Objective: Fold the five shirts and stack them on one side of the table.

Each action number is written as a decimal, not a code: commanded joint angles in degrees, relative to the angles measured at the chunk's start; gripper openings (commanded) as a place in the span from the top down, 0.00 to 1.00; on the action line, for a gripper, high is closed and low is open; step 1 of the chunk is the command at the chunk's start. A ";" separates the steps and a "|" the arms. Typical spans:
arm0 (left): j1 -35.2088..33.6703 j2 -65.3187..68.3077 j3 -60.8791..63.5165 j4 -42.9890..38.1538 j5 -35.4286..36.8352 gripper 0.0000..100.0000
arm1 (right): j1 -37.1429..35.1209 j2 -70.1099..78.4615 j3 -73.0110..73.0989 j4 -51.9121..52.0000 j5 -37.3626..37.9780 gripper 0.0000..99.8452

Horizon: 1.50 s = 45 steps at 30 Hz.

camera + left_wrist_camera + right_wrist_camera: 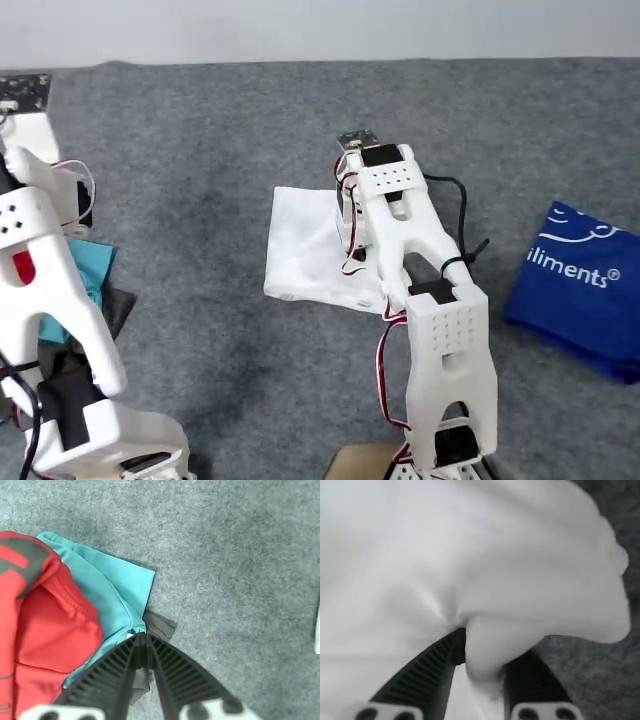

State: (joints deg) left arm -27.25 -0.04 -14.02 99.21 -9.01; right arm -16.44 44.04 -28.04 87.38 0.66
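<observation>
My right tool [482, 655] is clamped on a bunched fold of the white shirt [445, 555]; the cloth fills the narrow gap between the two dark ribbed fingers [427, 667], which stand only as far apart as the fold is thick. In the high view that shirt lies near the middle of the grey tabletop [200, 150], partly folded into a rough rectangle, with the right arm [420, 280] stretched over its 3 o'clock side.

My left tool [145, 647] has its fingers pressed together to their tips, right at the edge of a teal shirt [112, 587]. I cannot tell whether any cloth is pinched between them. A dark grey cloth [160, 626] pokes out just beyond the tips, under the teal one. A red shirt [47, 635] lies crumpled on top of the teal shirt. This pile sits at the tabletop's 9 o'clock edge, beneath the left arm [50, 300].

A blue shirt [585, 290] with white print lies at the 3 o'clock edge, well apart from the white one.
</observation>
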 commanded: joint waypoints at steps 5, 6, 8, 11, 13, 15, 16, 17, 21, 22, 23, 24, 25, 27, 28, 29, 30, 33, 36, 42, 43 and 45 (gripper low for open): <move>0.00 -5.98 -0.48 1.32 -0.53 1.00 | 1.71 -9.45 0.00 4.79 8.70 0.99; 0.09 -6.51 -0.48 1.32 -0.62 1.00 | 2.59 -11.47 -0.09 5.14 11.52 0.99; 0.09 -7.38 -0.31 1.32 -2.11 1.00 | 4.18 -14.81 -0.18 5.14 17.67 0.99; -0.09 -8.35 -0.31 1.32 -3.34 1.00 | 6.11 -17.54 -0.18 2.68 29.01 0.99; -0.09 -9.05 -0.22 1.32 -3.34 1.00 | 6.81 -17.71 -0.26 0.57 37.98 0.99; -0.09 -9.67 -0.22 1.32 -3.34 1.00 | 7.25 -17.63 -0.26 -2.42 45.01 0.99; 0.00 -9.93 -0.22 1.32 -3.34 1.00 | 7.34 -17.63 -0.26 -4.44 48.00 0.99; 0.00 -10.11 -0.22 1.32 -3.34 1.00 | 7.34 -17.63 -0.26 -6.37 50.73 0.99; 0.00 -10.81 -0.22 1.32 -3.34 1.00 | 6.73 -17.45 -0.18 -14.29 61.71 0.99; 0.00 -10.99 -0.22 1.32 -3.34 1.00 | 6.64 -17.10 -0.09 -16.40 64.26 0.99; 0.00 -11.25 -0.22 1.32 -3.34 1.00 | 6.55 -16.40 -0.09 -18.77 66.55 0.99; 0.00 -11.43 -0.22 1.32 -3.34 1.00 | 6.55 -15.60 -0.09 -21.32 68.48 0.99; 0.00 -11.78 -0.22 1.32 -3.34 1.00 | 6.55 -14.73 -0.09 -24.13 70.07 0.99; 0.00 -12.40 -0.22 1.32 -3.34 1.00 | 6.55 -12.53 -0.09 -29.23 71.12 0.99; 0.00 -12.66 -0.22 1.32 -3.34 1.00 | 6.55 -11.65 -0.09 -30.81 71.12 0.99; 0.00 -12.92 -0.22 1.32 -3.43 1.00 | 6.55 -10.77 -0.18 -31.34 71.12 0.99; 0.00 -13.27 -0.22 1.32 -4.04 1.00 | 6.64 -10.24 -0.18 -31.43 71.03 0.99; -0.09 -14.42 -0.22 1.32 -6.33 1.00 | 6.73 -9.54 -0.18 -31.34 66.37 0.95; -0.09 -15.56 -0.22 1.32 -7.47 1.00 | 6.73 -9.71 -0.18 -31.60 56.62 0.87; -0.09 -16.26 -0.22 1.32 -8.44 1.00 | 7.52 -10.15 -1.67 -31.43 41.58 0.79; -0.09 -16.26 -0.22 1.32 -8.44 1.00 | 7.69 -10.07 -2.55 -31.60 38.33 0.79; -0.09 -16.26 -0.22 1.32 -8.44 1.00 | 8.31 -9.80 -4.31 -31.60 29.19 0.79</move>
State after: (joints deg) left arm -27.25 -14.29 -14.02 99.30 -16.92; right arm -9.49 35.69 -27.69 56.70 41.01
